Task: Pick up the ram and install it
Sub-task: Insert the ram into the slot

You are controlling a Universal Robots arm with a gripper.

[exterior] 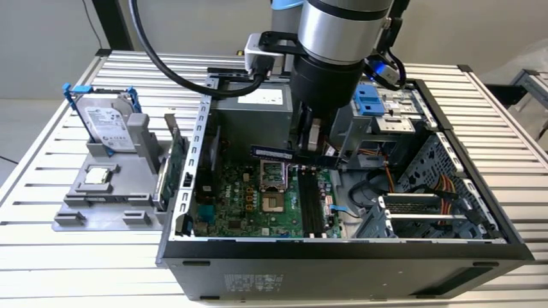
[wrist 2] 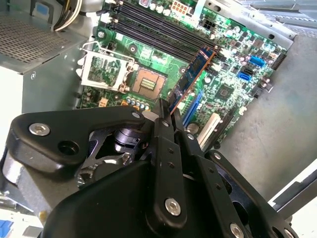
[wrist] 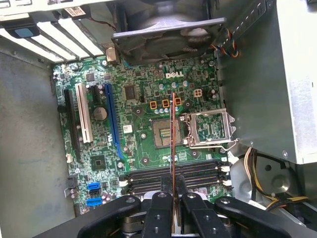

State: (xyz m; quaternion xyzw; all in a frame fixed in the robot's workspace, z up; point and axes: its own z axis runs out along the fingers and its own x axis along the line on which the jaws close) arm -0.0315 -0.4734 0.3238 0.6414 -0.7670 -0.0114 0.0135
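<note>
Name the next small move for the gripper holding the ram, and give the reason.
Probably turn the wrist until the ram runs along the black memory slots. The gripper, shut on the ram, holds it above the motherboard, and in both wrist views its length lies across the slots, not parallel to them.

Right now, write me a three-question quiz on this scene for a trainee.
1. True or false: the memory stick is already seated in a slot on the motherboard.
2. Pick one: the gripper is shut on A) a screwdriver, B) the memory stick, C) a cup.
3. Fill in: in the exterior view, the hard drive stands outside the computer case, on that view's ____.

Key: 1 false, it is held above the board; 2 B; 3 left.
</note>
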